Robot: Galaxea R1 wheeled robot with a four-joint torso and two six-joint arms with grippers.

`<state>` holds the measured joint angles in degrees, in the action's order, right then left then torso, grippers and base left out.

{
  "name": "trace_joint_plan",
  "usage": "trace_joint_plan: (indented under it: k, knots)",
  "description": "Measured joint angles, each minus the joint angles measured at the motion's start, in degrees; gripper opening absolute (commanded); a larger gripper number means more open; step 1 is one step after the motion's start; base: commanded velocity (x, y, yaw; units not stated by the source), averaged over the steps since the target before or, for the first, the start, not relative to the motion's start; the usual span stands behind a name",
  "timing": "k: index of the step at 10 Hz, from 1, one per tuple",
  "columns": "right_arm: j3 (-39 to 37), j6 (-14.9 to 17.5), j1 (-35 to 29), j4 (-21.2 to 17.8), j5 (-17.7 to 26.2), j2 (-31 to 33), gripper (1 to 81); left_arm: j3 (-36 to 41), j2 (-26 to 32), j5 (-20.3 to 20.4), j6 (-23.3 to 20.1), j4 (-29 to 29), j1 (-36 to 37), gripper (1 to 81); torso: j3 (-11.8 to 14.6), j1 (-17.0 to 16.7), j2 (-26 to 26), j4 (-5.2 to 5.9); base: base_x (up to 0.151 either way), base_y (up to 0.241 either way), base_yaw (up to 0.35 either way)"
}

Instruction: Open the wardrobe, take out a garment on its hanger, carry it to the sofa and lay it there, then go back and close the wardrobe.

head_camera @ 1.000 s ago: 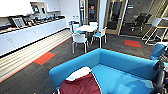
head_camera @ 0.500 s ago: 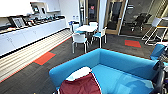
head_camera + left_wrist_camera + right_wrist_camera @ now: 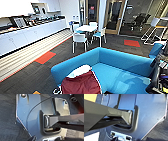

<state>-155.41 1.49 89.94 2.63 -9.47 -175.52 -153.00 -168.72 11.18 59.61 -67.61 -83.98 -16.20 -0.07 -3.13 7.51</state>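
No writing could be read anywhere. At the left, a long white tabletop (image 3: 32, 31) ran along the wall, cluttered with small items too blurred to name. An orange carpet patch (image 3: 45, 57) lay on the dark floor (image 3: 22, 80) beside it. Farther right, white chairs (image 3: 79, 40) stood around a round tabletop (image 3: 86, 28). The garment (image 3: 80, 82) lay draped over the left arm of the sofa (image 3: 120, 67), maroon body and white sleeve showing. Both claws were open.
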Motion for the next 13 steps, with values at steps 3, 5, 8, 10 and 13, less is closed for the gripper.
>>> trace_joint_plan:
  k: [3,5,8,10,13]
  knots:
    - [-0.09,0.0,-0.06,0.0,-0.09,-0.01,81.1,0.0,-0.02,0.0,0.0,-0.06,0.24,81.1,0.0,0.0,-0.02,0.0,-0.109,0.0,0.0]
    - [-0.09,-0.01,0.05,0.0,-0.02,-0.04,81.1,0.0,-0.09,0.0,0.0,-0.09,-0.02,81.1,0.0,0.0,-0.05,0.0,-0.089,0.0,0.0]
    - [-0.16,0.0,-0.23,0.0,-0.11,-0.04,81.1,0.0,-0.55,0.0,0.02,-0.13,0.3,81.1,0.0,0.08,-0.05,0.0,-0.083,0.0,0.0]
    - [-0.24,-0.04,0.02,0.0,0.05,-0.2,81.1,-0.05,-0.49,-0.11,0.0,-0.15,-0.22,81.1,0.02,0.0,-0.09,0.0,-0.041,0.0,0.0]
    - [-0.27,0.0,0.0,0.0,0.05,-0.17,81.1,-0.05,-0.5,-0.18,0.0,-0.15,-0.17,81.1,0.02,0.02,-0.11,0.0,0.0,0.0,0.0]
